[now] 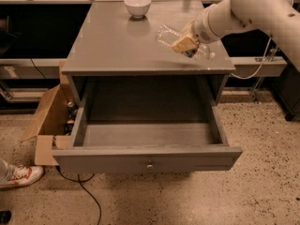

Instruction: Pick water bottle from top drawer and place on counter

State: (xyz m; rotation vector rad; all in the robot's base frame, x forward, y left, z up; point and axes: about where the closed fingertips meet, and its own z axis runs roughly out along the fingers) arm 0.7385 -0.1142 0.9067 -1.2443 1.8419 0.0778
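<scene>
The water bottle (169,36) is clear and crinkled and lies tilted in my gripper (186,45), its clear end pointing left and its dark label half hidden behind the tan fingers (184,44). My gripper is shut on it and holds it just above the right part of the grey counter (112,41). My white arm comes in from the upper right. The top drawer (147,158) is pulled fully out below, and nothing shows inside it. Its small round knob sits at the middle of the front panel.
A white bowl (138,5) stands at the back middle of the counter. A brown cardboard box (49,121) with open flaps sits on the floor left of the cabinet. A person's shoe (18,176) is at the lower left. A cable runs under the drawer.
</scene>
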